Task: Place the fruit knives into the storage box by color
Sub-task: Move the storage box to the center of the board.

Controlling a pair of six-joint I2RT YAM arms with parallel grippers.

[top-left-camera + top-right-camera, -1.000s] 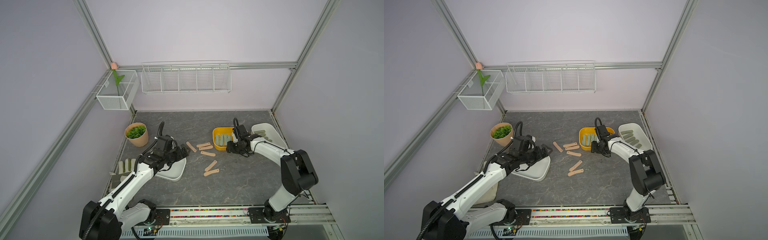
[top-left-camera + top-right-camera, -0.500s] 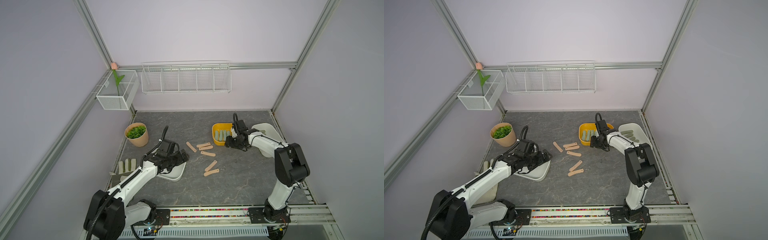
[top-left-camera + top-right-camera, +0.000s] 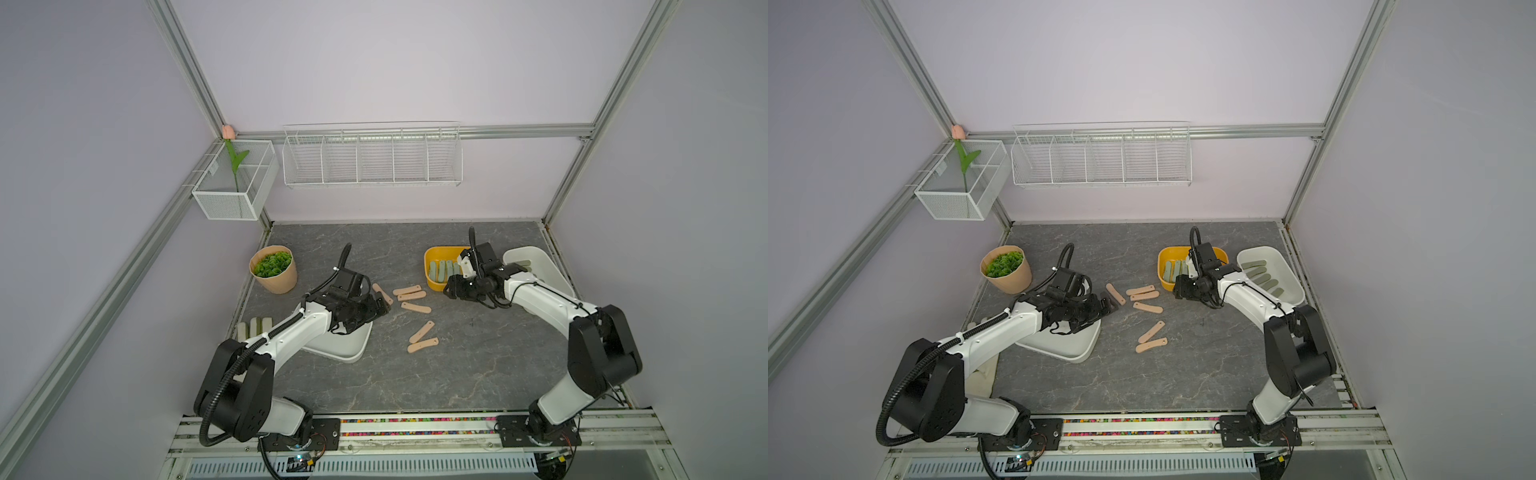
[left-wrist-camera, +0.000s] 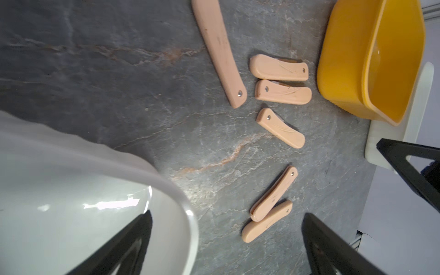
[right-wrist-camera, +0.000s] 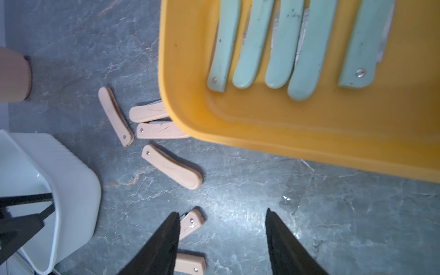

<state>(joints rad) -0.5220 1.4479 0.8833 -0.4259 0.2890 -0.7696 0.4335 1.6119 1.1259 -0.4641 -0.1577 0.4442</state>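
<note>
With teal knives (image 5: 252,45) in the yellow box (image 5: 166,71) and my left end effector (image 4: 227,216) and right end effector (image 5: 222,213) both open and empty, I judge the six peach knives (image 4: 281,128) loose on the counter (image 3: 457,353) are the step in hand: next, pinch the nearest for the white box (image 3: 345,353) under my left arm.

Right wrist view: mint-teal knives (image 5: 252,42) are cut off by the frame edge, as is the yellow tub (image 5: 262,133) holding them. Two peach knives (image 5: 147,113) are partly hidden behind the tub's rim. Two further peach knives (image 5: 192,220) are half covered by a finger (image 5: 164,242) of the right gripper (image 5: 222,212).

Left wrist view: the long peach knife (image 4: 219,52) is cropped at one end. The white tray (image 4: 71,190) is blurred and cropped.

In a top view, the olive knives (image 3: 524,262) are mostly masked by the right arm (image 3: 540,295).
</note>
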